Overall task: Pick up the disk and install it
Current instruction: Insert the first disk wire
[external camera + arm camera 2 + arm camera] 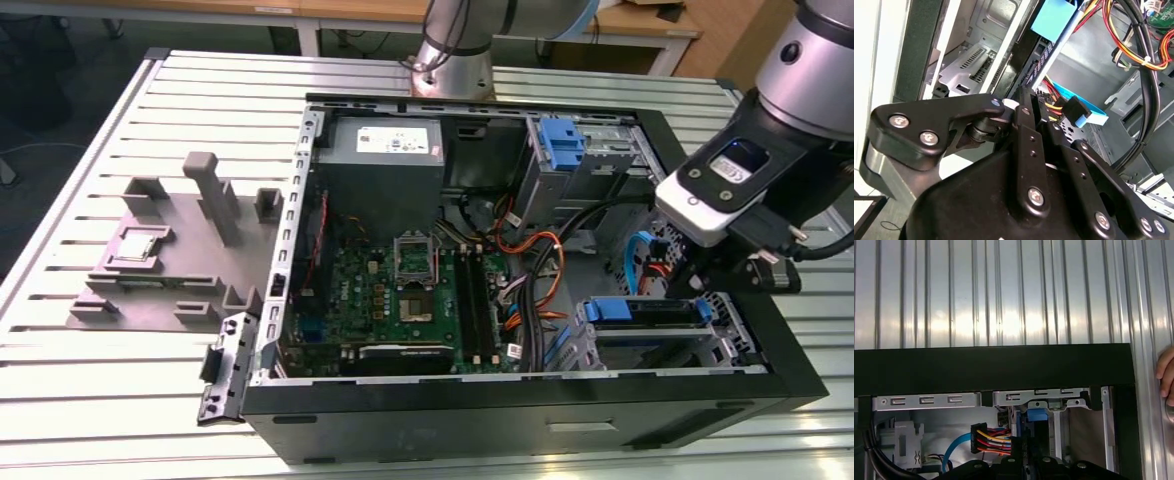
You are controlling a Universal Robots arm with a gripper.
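Black gripper (727, 270) hangs at open computer case's (534, 400) right side in the exterior view; fingers hidden, grip state unclear. Blue-framed silver disk (650, 312) sits in near-right drive bay, partly hidden.

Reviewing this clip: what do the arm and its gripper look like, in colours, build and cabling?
The arm is silver-grey metal with a darker grey joint cap, and its base column is the same silver. A black wrist housing carries a small blue-lit window. A black cable loops beside it. The gripper is matte black, built of linked bars held with silver screws.
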